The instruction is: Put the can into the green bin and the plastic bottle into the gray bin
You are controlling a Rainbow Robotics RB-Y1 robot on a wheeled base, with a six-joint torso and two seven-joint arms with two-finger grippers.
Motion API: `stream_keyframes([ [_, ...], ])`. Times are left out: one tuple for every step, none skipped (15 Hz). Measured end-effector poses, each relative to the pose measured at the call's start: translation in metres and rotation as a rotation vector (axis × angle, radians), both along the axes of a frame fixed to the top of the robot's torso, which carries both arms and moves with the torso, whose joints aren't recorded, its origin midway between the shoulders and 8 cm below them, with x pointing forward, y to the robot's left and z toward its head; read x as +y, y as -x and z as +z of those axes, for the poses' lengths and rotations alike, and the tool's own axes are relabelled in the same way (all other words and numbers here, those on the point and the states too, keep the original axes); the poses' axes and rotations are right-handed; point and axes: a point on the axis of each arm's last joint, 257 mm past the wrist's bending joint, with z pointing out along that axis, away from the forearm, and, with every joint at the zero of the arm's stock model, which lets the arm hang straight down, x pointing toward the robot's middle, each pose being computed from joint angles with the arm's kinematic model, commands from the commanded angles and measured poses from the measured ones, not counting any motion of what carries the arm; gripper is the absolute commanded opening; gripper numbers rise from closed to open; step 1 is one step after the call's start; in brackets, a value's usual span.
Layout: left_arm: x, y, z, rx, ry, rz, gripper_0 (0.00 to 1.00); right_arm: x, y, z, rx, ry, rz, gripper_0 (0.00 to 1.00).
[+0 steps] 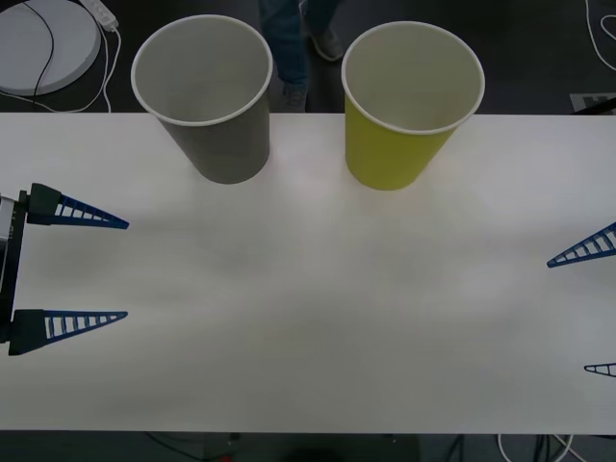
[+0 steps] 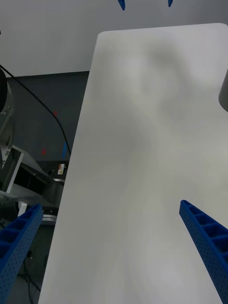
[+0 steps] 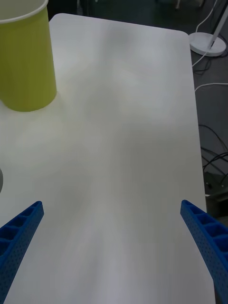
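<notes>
This looked like a robotics lab or test room: a plain white table [image 1: 308,327] stood on a dark floor [image 1: 539,58] strewn with loose cables [image 1: 108,58], a round white stand base [image 1: 43,43] sat off in the corner, and metal equipment framing [image 2: 23,175] showed beside the table edge

White matte rectangular worktop [image 1: 308,327] with rounded corners, evenly lit, soft shadows. Dark floor [image 1: 539,48] beyond far edge. Round white flat disc base [image 1: 43,43] on floor at 11 o'clock, black and white cables [image 1: 108,67] trailing beside it. More cables at 5 o'clock.
</notes>
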Motion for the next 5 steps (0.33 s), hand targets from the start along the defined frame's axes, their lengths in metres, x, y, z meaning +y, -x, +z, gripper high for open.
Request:
stream_keyframes([
  [0.0, 0.0008, -0.0003, 0.002, -0.001, -0.002, 1.0, 0.0, 0.0, 0.0, 0.0, 0.0, 0.0, 1.0],
  [-0.0003, 0.0012, -0.0003, 0.004, 0.0, -0.003, 1.0, 0.0, 0.0, 0.0, 0.0, 0.0, 0.0, 1.0],
  [-0.0003, 0.0012, -0.0003, 0.004, 0.0, -0.004, 1.0, 0.0, 0.0, 0.0, 0.0, 0.0, 0.0, 1.0],
  [-0.0003, 0.0013, -0.0003, 0.004, 0.0, -0.004, 1.0, 0.0, 0.0, 0.0, 0.0, 0.0, 0.0, 1.0],
  [-0.0003, 0.0013, -0.0003, 0.004, 0.0, -0.004, 1.0, 0.0, 0.0, 0.0, 0.0, 0.0, 0.0, 1.0],
])
